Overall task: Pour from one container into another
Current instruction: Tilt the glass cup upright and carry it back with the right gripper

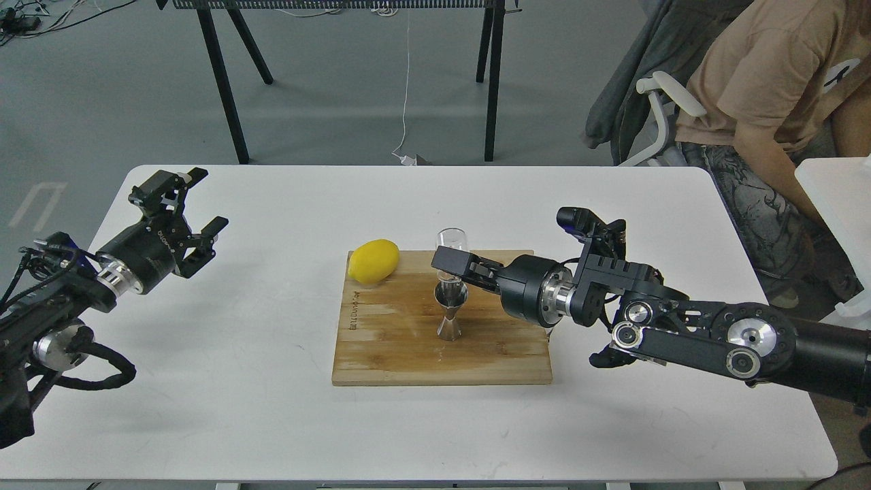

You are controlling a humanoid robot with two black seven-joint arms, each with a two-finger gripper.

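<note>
Our right pincer (449, 262) pinches the glass cup (452, 246) above the jigger (450, 311); our left pincer (202, 204), at nine o'clock, is spread.

- Right gripper (450, 262) sits over the jigger (450, 310), glass cup (454, 246) in its jaws: top access blocked.
- Lemon (373, 260) crowds the cutting board (408, 354) back-left corner.
- Board front half bare; open table (238, 374) left of the board, below the left gripper (197, 207).

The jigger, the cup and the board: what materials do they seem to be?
Jigger: polished metal, probably steel; it reflects. Cup: clear glass, or maybe plastic; the table shows through. Board: wood or bamboo, matte, with pale strips and grain.
</note>
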